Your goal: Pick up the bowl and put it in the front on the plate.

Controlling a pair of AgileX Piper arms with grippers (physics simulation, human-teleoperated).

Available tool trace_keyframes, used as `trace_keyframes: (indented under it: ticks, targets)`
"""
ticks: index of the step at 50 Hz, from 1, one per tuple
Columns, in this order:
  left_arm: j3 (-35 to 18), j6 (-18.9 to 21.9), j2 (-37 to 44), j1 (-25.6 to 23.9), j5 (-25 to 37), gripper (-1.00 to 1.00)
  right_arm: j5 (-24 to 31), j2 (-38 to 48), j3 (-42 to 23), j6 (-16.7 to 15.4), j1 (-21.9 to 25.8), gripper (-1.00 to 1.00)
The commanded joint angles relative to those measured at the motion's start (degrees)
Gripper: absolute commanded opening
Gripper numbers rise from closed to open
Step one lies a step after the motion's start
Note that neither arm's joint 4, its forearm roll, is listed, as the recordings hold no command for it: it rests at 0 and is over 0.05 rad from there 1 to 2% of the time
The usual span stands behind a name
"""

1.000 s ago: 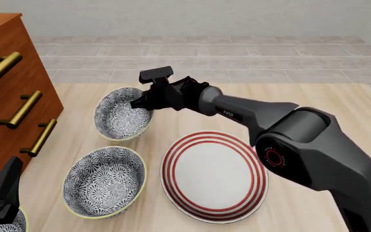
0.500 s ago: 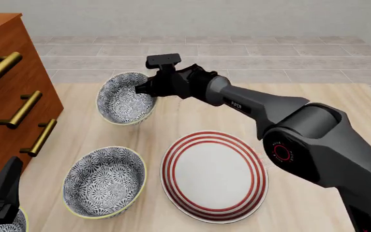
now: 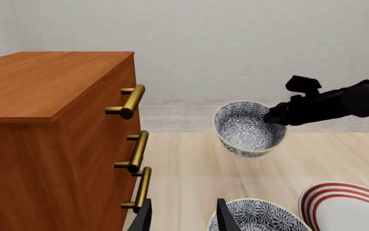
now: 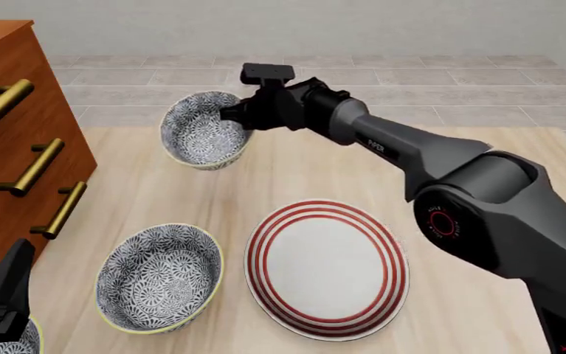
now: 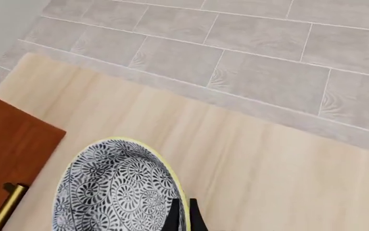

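The bowl (image 4: 202, 133), blue-and-white floral with a yellowish rim, hangs tilted in the air over the far left part of the table. My right gripper (image 4: 235, 115) is shut on its right rim. In the right wrist view the bowl (image 5: 110, 192) fills the lower left, with the gripper (image 5: 182, 215) pinching its edge. The same bowl (image 3: 247, 127) shows in the left wrist view. The red-ringed white plate (image 4: 327, 267) lies empty at the front centre. My left gripper (image 3: 184, 220) is open low at the front left, with nothing between its fingers.
A second floral bowl (image 4: 159, 277) sits at the front, left of the plate. A third patterned bowl (image 4: 12, 344) peeks in at the bottom left corner under the left arm. A wooden dresser (image 4: 12, 147) with brass handles stands along the left side.
The right gripper has lifted the bowl off the table and carried it up and slightly to the right. The left arm has not moved.
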Motion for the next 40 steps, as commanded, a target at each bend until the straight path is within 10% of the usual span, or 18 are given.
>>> trace_keyframes:
  ticks: [1, 40]
  targets:
    - [0.0, 0.0, 0.0, 0.0, 0.0, 1.0, 1.3, -3.01, 0.86, 3.02, -0.75, -1.0]
    - [0.0, 0.0, 0.0, 0.0, 0.0, 1.0, -7.73, -22.68, 29.61, 7.81, -2.05, -1.0]
